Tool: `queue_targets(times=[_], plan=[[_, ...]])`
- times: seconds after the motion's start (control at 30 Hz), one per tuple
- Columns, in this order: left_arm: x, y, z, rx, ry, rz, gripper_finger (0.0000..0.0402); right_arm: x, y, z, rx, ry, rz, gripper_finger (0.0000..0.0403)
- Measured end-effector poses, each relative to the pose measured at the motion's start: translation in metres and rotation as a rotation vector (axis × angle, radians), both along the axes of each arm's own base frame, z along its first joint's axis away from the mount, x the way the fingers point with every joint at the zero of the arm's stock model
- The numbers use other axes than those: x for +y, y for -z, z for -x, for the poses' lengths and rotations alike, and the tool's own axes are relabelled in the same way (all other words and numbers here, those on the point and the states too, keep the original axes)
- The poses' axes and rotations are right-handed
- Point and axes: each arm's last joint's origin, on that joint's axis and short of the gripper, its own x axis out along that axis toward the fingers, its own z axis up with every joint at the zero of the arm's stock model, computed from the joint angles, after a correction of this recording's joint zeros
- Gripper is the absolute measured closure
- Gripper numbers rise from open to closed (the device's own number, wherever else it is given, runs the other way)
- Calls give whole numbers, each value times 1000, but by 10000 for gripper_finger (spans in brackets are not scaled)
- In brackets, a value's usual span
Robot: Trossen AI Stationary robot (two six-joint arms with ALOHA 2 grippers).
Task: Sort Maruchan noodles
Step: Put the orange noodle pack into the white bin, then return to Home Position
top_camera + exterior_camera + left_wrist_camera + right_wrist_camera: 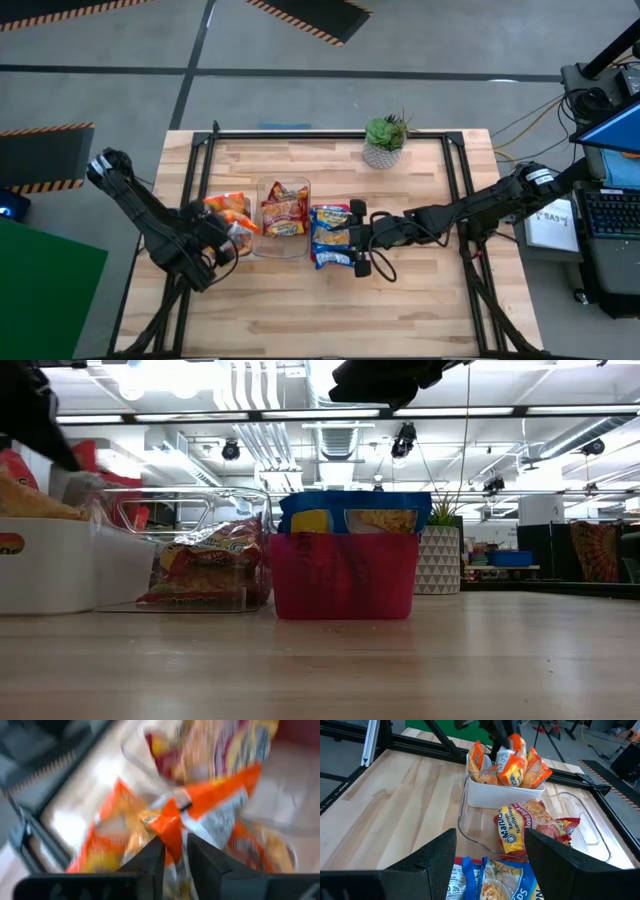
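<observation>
Sorting appears close to finished: you will find the blue packets (331, 236) in the red tray (343, 578), the red packets (285, 210) in the clear tray (262, 243), and the orange packets (506, 766) piled in the white tray (492, 796), with no packet loose on the surface (400, 290). Your left gripper (175, 852) is pinching one orange packet (172, 822) over the white tray; releasing it there is probably all that remains. Your right gripper (490, 852) hovers spread above the blue packets, holding nothing.
</observation>
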Motion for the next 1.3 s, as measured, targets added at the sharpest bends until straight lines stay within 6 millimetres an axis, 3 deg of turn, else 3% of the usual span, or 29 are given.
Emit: queue_targets(times=[0.27, 0.37, 0.53, 0.73, 0.87, 1.0, 1.1, 1.3], plan=[[-11, -26, 2, 205, -63, 305, 291, 0, 1, 0, 5, 1, -1, 179], [-16, -38, -5, 94, -31, 322, 288, 0, 1, 0, 6, 1, -1, 179], [-19, -43, -23, -237, 119, 63, 305, 0, 1, 0, 6, -3, 7, 179], [-1, -6, -27, -181, 44, -39, 350, 0, 8, 3, 28, -12, 13, 179], [10, 26, -18, -29, -68, 80, 379, -1, 16, 7, 51, -2, -3, 179], [12, 37, -12, -27, -163, 139, 398, -2, 22, 10, 83, 9, -17, 179], [9, 28, -16, -57, -134, 138, 399, -3, 24, 12, 100, 10, -15, 179], [-4, -15, -29, -103, 84, 60, 396, -9, 30, 31, 135, 11, -4, 179]])
